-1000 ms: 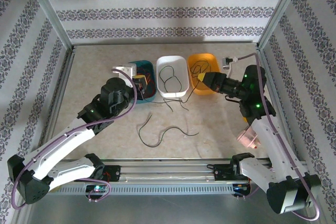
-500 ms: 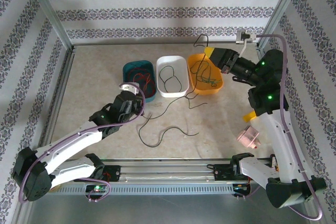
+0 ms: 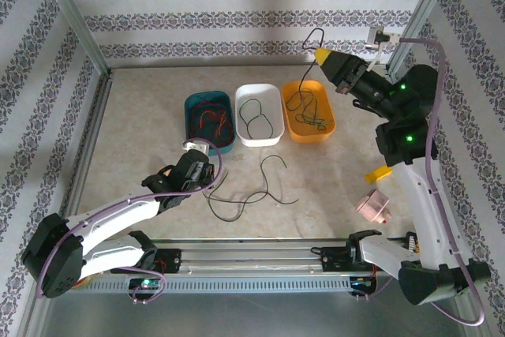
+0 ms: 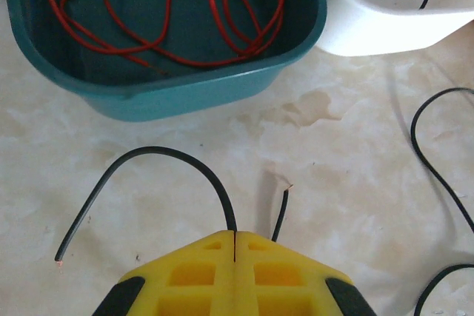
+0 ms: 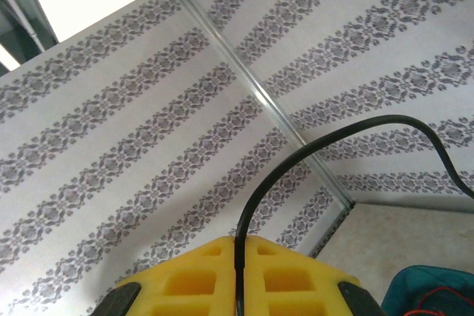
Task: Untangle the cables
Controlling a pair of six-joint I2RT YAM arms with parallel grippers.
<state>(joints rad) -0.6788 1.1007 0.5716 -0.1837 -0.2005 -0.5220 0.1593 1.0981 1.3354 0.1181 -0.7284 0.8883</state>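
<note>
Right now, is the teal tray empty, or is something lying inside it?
Not empty. The teal tray holds loose red cables looped across its floor, as the left wrist view shows clearly.

No legible text or labels (anywhere)

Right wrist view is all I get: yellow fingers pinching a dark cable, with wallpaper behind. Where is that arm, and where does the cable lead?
Observer: From above, the right gripper is raised over the orange tray, and its dark cable trails down toward that tray.
Operator: And the other arm?
Observer: The left gripper is shut on a black cable that lies on the table in front of the teal tray.
Operator: Anything in that tray?
Observer: Red cables, loosely coiled.
</note>
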